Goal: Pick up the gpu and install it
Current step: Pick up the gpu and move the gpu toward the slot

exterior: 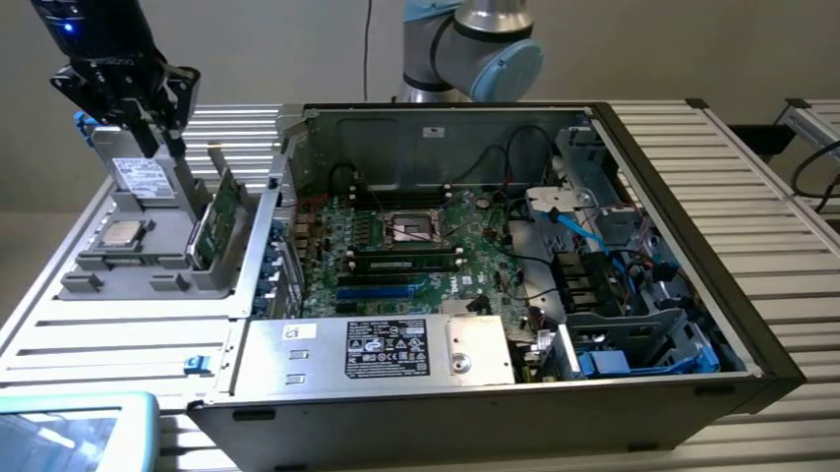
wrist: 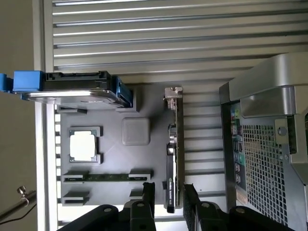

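My hand [exterior: 157,138] hangs spread open, pinching nothing. It's at about 10 o'clock in the exterior view, above the grey parts tray [exterior: 118,267]. The gpu [exterior: 216,221] stands on edge in a slot along the tray's 3 o'clock side, the side nearest the open PC case [exterior: 434,128]. It's still in the tray, not installed.

In the wrist view my hand [wrist: 169,190] is lined up over one end of the gpu [wrist: 174,144]. One finger [wrist: 148,195] shows on each side of the card, with a gap on both sides and no contact.

Also on the tray [wrist: 110,163]:
- CPU [wrist: 83,146] lying flat, at about 9 o'clock from the gpu in the exterior view [exterior: 121,233]
- RAM stick [wrist: 108,177] held on edge in clips
- hard drive [exterior: 138,177] standing upright at the tray's 12 o'clock end, in a blue carrier [wrist: 26,81]

Inside the case, the motherboard [exterior: 393,246] lies flat and the power supply [exterior: 381,349] sits at its 6 o'clock. Tray and case both rest on the slatted metal surface [exterior: 118,334].
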You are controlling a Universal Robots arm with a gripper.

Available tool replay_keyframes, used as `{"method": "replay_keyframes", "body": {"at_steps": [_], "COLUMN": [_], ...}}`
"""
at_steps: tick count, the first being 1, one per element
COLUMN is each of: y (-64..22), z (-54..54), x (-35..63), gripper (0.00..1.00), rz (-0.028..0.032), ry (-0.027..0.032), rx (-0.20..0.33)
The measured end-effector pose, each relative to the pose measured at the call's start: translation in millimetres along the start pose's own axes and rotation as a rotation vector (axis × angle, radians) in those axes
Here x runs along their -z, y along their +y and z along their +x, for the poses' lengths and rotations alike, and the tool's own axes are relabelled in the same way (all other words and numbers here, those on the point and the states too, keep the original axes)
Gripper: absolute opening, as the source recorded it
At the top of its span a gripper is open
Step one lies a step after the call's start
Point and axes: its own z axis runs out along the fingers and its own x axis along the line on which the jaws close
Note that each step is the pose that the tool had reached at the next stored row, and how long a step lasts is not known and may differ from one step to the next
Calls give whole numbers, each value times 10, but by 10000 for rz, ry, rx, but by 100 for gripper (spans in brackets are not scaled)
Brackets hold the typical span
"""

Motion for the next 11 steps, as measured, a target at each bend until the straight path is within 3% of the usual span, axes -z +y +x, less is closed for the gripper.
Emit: {"method": "replay_keyframes", "body": {"at_steps": [11], "y": [-9], "z": [-1], "x": [-200], "gripper": [38], "rz": [0], "ry": [1], "rx": [0]}}
